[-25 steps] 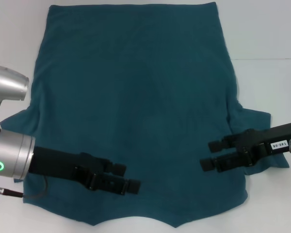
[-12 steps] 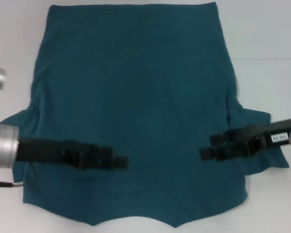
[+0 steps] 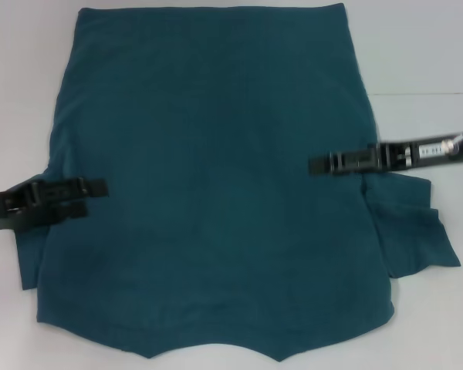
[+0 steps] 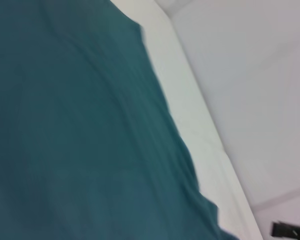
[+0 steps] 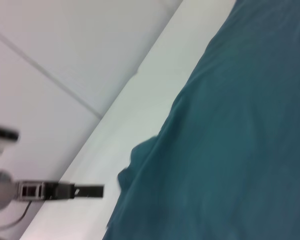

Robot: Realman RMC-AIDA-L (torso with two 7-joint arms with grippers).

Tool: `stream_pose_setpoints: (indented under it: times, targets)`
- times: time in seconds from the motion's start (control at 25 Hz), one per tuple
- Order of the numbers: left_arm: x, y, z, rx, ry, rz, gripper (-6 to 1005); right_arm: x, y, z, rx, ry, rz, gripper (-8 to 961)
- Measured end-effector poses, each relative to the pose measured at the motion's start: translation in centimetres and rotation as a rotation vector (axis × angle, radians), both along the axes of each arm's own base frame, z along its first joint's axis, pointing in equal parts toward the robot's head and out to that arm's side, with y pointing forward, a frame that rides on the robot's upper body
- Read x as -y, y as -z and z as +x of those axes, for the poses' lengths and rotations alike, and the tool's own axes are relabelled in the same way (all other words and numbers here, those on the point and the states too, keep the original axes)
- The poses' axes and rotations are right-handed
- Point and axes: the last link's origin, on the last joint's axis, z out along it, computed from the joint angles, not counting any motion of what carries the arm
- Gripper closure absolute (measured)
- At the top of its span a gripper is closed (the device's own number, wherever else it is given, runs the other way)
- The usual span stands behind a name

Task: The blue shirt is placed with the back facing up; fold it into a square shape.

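Observation:
The blue shirt lies spread flat on the white table, plain side up, its collar end towards me and both short sleeves sticking out at the sides. My left gripper reaches in over the shirt's left edge at sleeve level, its fingers apart and holding nothing. My right gripper comes in over the right edge above the right sleeve, seen edge-on. The left wrist view shows the shirt and its edge. In the right wrist view the shirt fills one side.
White table shows around the shirt on both sides and along the far hem. The right wrist view catches the left arm's gripper farther off above the table. A seam line runs across the table at the right.
Both grippers have moved farther away from the shirt's near part, the left one also outward, to the side edges at sleeve level. The right gripper has turned edge-on. The shirt lies as before.

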Motion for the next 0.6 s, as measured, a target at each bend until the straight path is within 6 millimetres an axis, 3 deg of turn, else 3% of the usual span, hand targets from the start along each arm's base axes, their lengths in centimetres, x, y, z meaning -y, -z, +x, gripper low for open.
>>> stream_pose_setpoints:
  times: [0.24,0.6]
  targets:
    - [0.2,-0.5,-3.3,-0.009,-0.19,0.102,141,-1.8,-0.8,-0.8,0.003,0.041,0.041,74]
    - [0.6,-1.3,-6.1,-0.054,-0.307,0.207,141,-2.8,-1.1,-1.0,0.012,0.059,0.084,74]
